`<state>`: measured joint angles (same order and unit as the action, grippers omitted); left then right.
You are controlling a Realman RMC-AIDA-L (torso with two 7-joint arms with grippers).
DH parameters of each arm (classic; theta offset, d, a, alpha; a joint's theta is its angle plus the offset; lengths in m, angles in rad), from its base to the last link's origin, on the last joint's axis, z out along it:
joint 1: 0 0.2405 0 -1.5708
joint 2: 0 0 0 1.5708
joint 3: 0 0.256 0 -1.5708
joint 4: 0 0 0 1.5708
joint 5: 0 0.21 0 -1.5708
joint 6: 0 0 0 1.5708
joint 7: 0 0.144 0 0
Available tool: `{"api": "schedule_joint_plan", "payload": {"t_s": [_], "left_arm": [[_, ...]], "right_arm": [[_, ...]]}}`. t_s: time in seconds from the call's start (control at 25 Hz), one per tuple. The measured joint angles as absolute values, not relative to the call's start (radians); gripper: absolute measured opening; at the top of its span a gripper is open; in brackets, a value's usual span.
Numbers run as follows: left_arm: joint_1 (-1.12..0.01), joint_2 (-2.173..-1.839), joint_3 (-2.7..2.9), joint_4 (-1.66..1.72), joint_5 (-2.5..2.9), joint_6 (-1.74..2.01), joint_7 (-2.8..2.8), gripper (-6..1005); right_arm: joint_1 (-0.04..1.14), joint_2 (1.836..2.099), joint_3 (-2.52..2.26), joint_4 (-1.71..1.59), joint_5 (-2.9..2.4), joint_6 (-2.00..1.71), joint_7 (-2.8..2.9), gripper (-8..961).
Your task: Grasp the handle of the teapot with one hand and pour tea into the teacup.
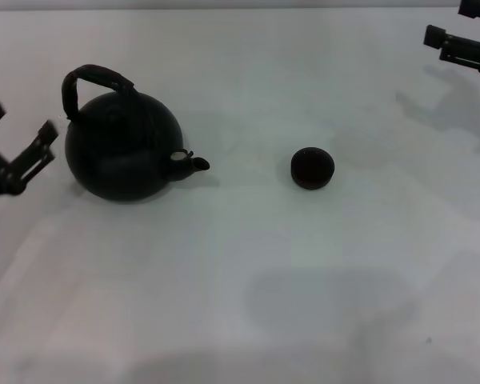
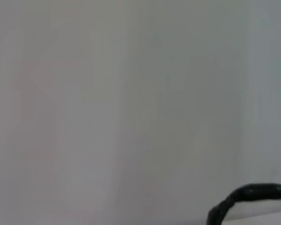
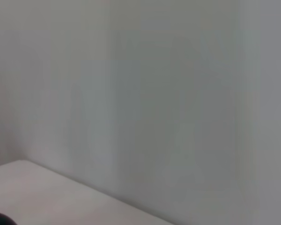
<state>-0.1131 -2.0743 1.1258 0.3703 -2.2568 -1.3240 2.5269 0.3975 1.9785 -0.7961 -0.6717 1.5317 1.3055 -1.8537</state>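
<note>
Left pincer point(image 1: 20, 140) open beside teapot point(image 1: 124, 148), seemingly apart.

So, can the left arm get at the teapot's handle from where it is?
Probably yes. The left gripper sits open just beside the teapot, with only bare table between them. The handle arches clear above the pot, unobstructed. The teacup and right gripper are well away.

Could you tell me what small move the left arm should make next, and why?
Probably raise the left gripper and ease it toward the handle. It looks open, empty, beside the teapot but below the handle's arch. The teacup waits off the spout's side; the right gripper sits far away.
</note>
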Motion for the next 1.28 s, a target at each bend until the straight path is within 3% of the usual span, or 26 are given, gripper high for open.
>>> {"api": "schedule_joint_plan", "payload": {"t_s": [0.2, 0.4, 0.8, 1.28], "left_arm": [[-0.041, -2.074, 1.043, 0.365, -2.268, -1.396, 2.555, 860], [-0.004, -2.075, 0.838, 0.316, -2.268, -1.476, 2.611, 859], [-0.023, -2.072, 0.437, 0.284, -2.268, -1.477, 2.614, 860], [-0.068, -2.077, 0.351, 0.235, -2.282, -1.466, 2.62, 860]], "right_arm": [[0.37, 1.999, -0.732, -0.658, 1.554, 1.317, -1.909, 877], [0.33, 2.0, -0.726, -0.574, 1.665, 1.332, -1.983, 877], [0.291, 2.0, -0.725, -0.228, 1.972, 1.416, -2.294, 877], [0.33, 2.008, -0.723, 0.033, 2.275, 1.37, -2.617, 877]]}}
